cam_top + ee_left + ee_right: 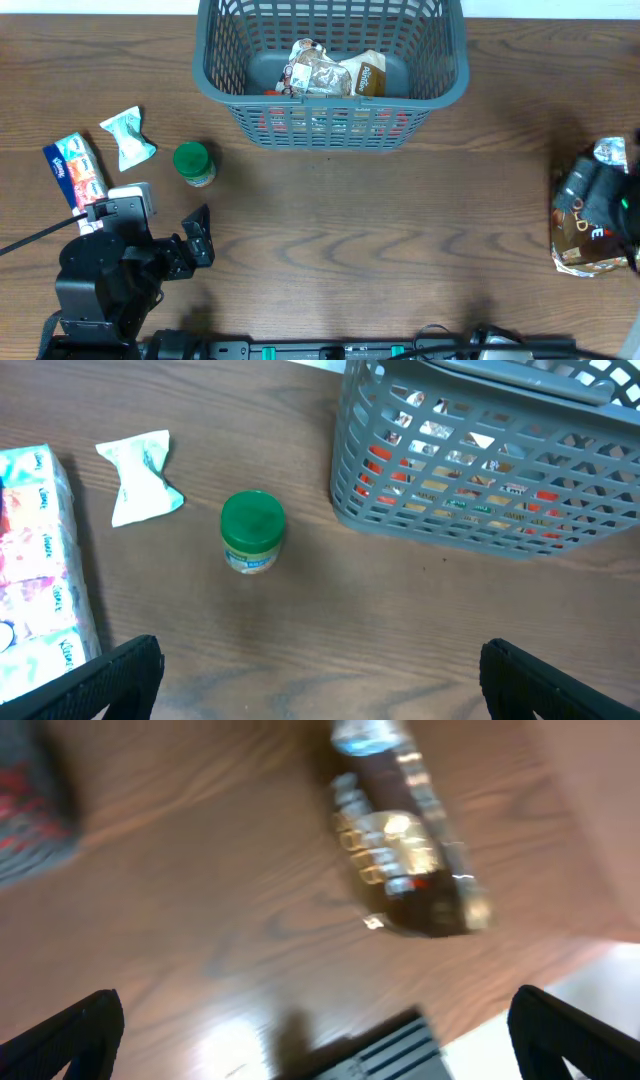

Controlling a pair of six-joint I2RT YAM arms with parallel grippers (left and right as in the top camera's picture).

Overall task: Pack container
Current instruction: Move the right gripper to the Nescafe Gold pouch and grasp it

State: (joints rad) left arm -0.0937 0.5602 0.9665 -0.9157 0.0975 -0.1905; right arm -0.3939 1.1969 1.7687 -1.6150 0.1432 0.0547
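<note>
Container (330, 122) sat at the counter's (400, 250) twelve o'clock, its long axis running nine to three, with some packets inside. Our left pincer (200, 236), jaws wide and empty, had it toward one o'clock. Our right pincer (315, 1010), also wide, hung over a brown bag (585, 235) at three o'clock, with the container toward ten. We judged the wood between gave ample room.

Grey container (330, 128), snack packets (332, 72) inside
</note>
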